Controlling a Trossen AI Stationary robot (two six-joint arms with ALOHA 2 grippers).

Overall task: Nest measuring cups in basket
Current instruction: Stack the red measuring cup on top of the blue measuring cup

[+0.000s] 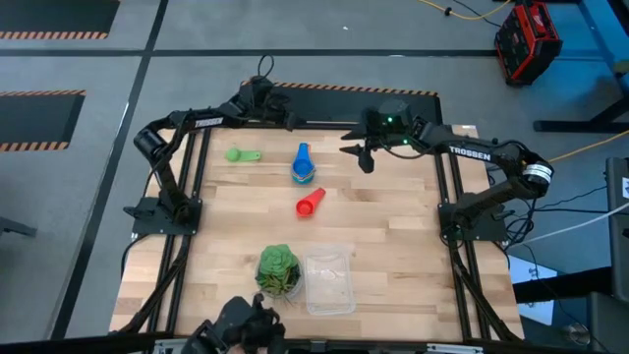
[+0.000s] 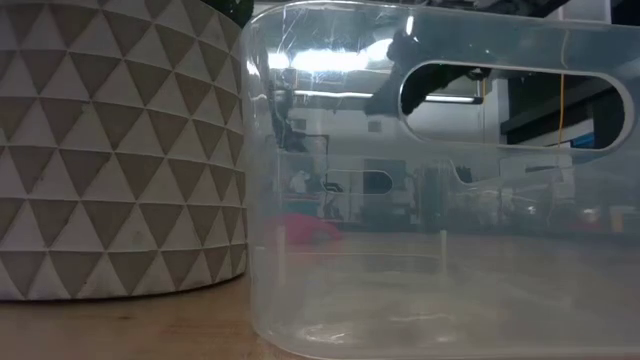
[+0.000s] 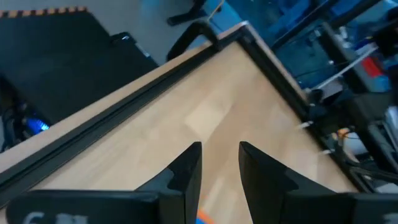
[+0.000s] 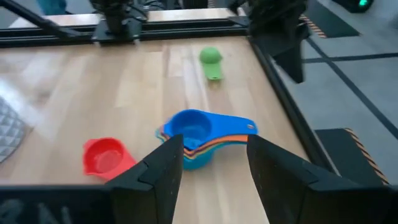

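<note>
Three groups of measuring cups lie on the table. A nested stack [image 1: 306,169] with a blue cup on top and orange and lighter layers below [image 4: 194,135] rests on its base, handles toward the far edge. A red cup [image 1: 309,205] [image 4: 106,155] lies nearer, a green cup [image 1: 241,154] [image 4: 211,61] to the left. The clear basket [image 1: 329,280] [image 2: 440,200] stands near the near edge. My right gripper [image 1: 360,152] [image 4: 214,168] is open, right of the stack and apart from it. My left gripper [image 1: 282,115] [image 3: 221,168] is open at the far edge.
A green leafy ball [image 1: 278,270] in a triangle-patterned pot [image 2: 120,150] stands right beside the basket's left side. The red cup shows through the basket wall [image 2: 305,228]. Black frame rails [image 1: 192,187] border the table. Bare wood lies between the cups and the basket.
</note>
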